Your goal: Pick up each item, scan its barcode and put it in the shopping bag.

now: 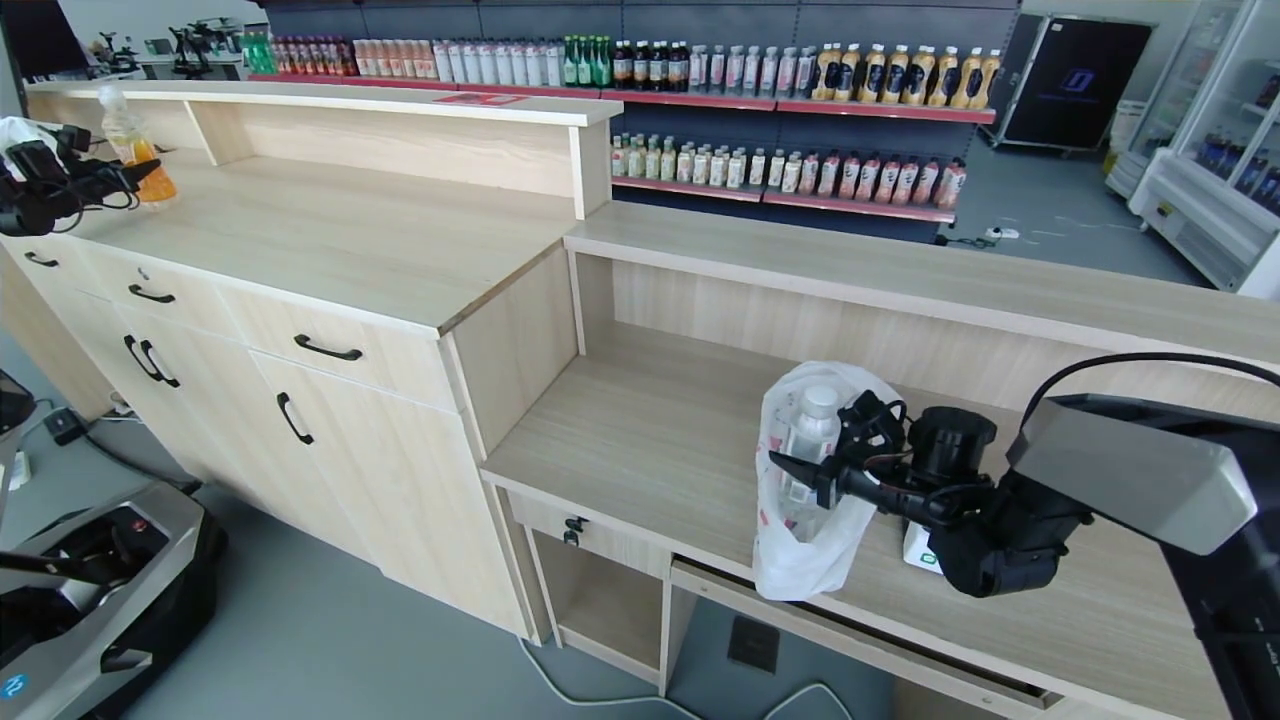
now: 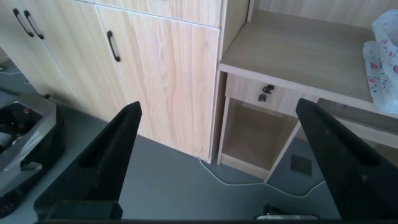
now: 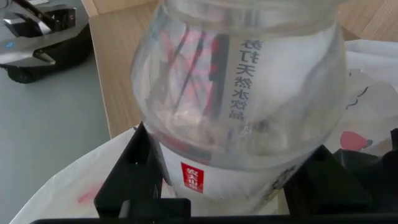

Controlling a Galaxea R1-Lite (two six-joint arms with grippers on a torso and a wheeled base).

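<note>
- Water bottle (image 1: pixel 812 432): clear plastic with rounded shoulders and a white cap on top. Its long axis is close to upright, leaning a little. Its lower part sits inside the mouth of the shopping bag (image 1: pixel 800 560), near the front edge of the lower counter (image 1: pixel 650 440).
- Right gripper (image 1: pixel 815 455): closed on the body of the water bottle. The black fingers (image 3: pixel 134 180) press in from either side at the white band of the label with its red mark.
- Shopping bag: thin, crinkled white film with red print. It slumps open at the top, and its foot is at the very front edge of the pale wood-grain top.
- Room around it: the bag stands well apart from the side panel at the lower counter's left end and from the back wall.
- Left gripper (image 2: pixel 219 109): jaws spread wide with nothing between them, out in front of the cabinet doors (image 2: pixel 161 74).
- Orange drink bottle (image 1: pixel 135 145): upright near the left end of the taller counter (image 1: pixel 330 230).
</note>
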